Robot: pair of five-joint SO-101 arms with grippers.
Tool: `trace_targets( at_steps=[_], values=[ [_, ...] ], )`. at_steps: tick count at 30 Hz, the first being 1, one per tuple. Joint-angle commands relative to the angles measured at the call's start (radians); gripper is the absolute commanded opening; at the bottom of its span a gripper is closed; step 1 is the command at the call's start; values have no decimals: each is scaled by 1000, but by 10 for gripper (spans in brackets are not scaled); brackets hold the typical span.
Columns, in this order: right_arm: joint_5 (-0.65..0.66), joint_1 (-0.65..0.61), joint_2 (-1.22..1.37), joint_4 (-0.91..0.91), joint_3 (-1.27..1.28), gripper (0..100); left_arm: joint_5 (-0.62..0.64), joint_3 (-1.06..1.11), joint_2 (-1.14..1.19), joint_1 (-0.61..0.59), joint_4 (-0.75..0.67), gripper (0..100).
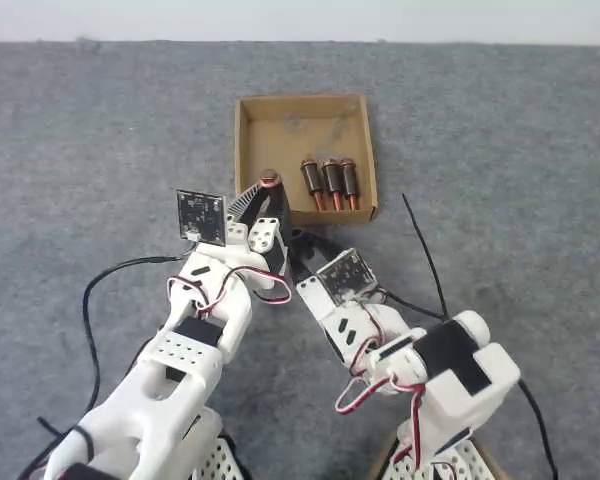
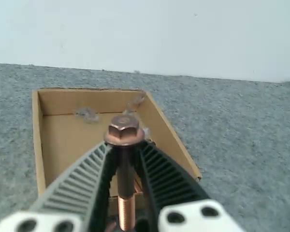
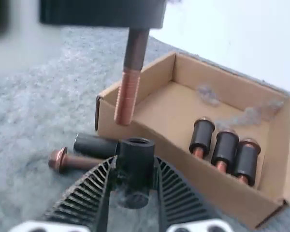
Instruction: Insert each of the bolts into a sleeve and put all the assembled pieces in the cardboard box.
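Copper hex-head bolt [image 2: 122, 131] hung thread-down outside the brown cardboard box [image 1: 248, 150], at its near wall, clenched in the left gripper [image 2: 124, 145]; black cylindrical sleeve [image 3: 135, 157], grasped by the right gripper [image 3: 135, 168], sat just beneath; judged: centre the thread over the bore, then lower straight; the right wrist view gave the tip-to-bore offset, the left wrist view the hex head.

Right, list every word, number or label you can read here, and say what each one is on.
No text here can be read.
The box: plain cardboard, no print.
The circuit boards on the arms: marks too small to read.
The held bolt and held sleeve: no markings show.
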Motion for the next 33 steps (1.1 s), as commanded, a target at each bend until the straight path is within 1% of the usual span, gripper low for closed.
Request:
trace_targets(
  at_steps=[1, 3, 9, 13, 15, 19, 22, 24, 27, 31, 33],
  values=[
    [17, -2, 51, -1, -101, 7, -12, -13, -44, -25, -5, 12],
    [17, -4, 96, -7, -140, 7, -12, -13, -44, -48, -5, 12],
    [20, -31, 186, -143, -163, 7, -11, -16, -44, -74, 6, 12],
    [135, -44, 259, -208, -196, 7, -11, -50, -44, -78, 89, 12],
    [169, -58, 298, -275, -199, 7, -11, -58, -44, -78, 109, 12],
    [172, -84, 378, -426, -198, 7, -11, -62, -44, -77, 109, 12],
    [170, -96, 420, -504, -199, 7, -9, -62, -44, -71, 109, 12],
    [170, -97, 435, -532, -199, 7, -8, -62, -44, -68, 106, 12],
    [169, -97, 435, -535, -198, 9, -8, -61, -44, -68, 71, 12],
    [169, -96, 435, -539, -196, 9, -8, -61, -44, -68, 60, 12],
    [150, -93, 433, -545, -195, 9, 21, -61, -44, -68, 44, 12]
  ],
)
